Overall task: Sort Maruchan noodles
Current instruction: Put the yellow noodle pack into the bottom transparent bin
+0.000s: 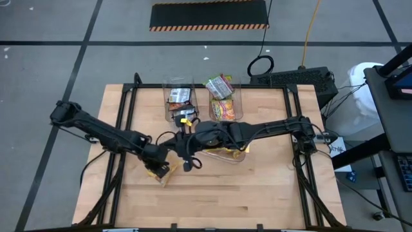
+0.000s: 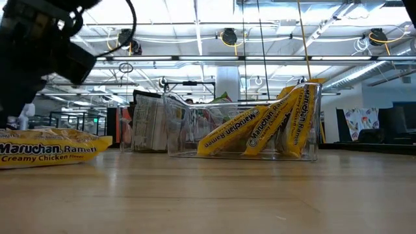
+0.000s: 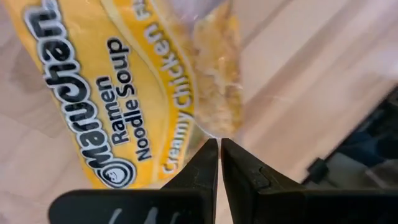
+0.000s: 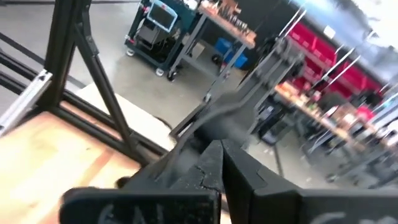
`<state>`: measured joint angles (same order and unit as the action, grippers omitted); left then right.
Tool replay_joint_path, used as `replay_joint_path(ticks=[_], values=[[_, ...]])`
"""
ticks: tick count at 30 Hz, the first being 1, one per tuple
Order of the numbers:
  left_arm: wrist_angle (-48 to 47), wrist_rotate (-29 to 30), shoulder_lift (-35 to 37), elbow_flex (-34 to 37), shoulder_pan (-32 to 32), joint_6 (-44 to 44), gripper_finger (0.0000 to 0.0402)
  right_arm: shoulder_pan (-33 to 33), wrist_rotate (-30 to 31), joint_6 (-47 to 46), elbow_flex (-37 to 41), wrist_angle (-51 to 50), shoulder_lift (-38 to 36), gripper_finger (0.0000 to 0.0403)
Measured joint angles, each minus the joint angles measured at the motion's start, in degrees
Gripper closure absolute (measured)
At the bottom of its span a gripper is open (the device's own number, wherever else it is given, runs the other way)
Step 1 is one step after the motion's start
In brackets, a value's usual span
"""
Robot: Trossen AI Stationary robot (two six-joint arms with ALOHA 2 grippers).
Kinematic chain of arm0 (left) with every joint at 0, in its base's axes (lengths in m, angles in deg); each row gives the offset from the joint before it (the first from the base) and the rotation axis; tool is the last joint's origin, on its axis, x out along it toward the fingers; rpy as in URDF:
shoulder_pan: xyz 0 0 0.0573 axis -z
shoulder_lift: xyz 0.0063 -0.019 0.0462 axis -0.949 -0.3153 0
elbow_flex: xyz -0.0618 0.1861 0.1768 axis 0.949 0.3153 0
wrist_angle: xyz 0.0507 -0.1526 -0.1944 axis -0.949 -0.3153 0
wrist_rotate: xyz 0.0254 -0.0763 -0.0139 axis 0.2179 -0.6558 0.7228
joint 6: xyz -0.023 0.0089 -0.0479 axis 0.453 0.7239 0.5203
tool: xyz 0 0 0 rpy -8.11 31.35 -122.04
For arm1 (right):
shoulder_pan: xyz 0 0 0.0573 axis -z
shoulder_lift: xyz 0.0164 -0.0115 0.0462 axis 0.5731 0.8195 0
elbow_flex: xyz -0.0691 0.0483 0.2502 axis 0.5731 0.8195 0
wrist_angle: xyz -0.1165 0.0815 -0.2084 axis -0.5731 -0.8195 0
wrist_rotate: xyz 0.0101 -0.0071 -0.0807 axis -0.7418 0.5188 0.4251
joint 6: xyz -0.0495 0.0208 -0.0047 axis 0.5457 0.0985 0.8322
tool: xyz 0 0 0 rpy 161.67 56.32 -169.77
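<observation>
Wooden tabletop (image 1: 257, 193) fills the scene, with a workshop floor around it. At the left gripper (image 3: 219, 144) the jaws stand nearly closed, their tips empty above a yellow packet (image 3: 134, 93) marked Creamy Chicken, which lies flat on the wood at the near left. Just right of it the right gripper (image 4: 217, 146) hangs above the table with jaws fully closed on nothing. Behind them a near bin (image 2: 312, 120) holds more yellow packets on edge; two far bins (image 1: 172, 87) hold other flavours. The step in hand looks like picking up this yellow packet. Next it likely needs lifting and carrying right to the near bin, keeping that thin grip from slipping.
</observation>
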<state>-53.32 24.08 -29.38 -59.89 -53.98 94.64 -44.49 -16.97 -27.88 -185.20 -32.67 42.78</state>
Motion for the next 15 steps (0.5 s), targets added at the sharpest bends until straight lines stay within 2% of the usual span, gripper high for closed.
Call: replay_joint_path(ticks=[4, 9, 15], values=[[-0.8, 3.9, 7.7, -0.1, 0.6, 0.2, 0.0376, 0.0, -0.2, -4.5, 0.0, -2.6, 0.0, 0.0403], [-6.9, 9.7, 18.8, -0.1, 1.5, 1.5, 0.0376, 0.0, -0.3, -11.8, 0.0, -5.9, 0.2, 0.0403], [-12.9, 14.4, 29.9, -0.1, 3.2, 4.2, 0.0376, 0.1, -0.5, -19.6, 0.0, -4.1, 2.7, 0.0403]])
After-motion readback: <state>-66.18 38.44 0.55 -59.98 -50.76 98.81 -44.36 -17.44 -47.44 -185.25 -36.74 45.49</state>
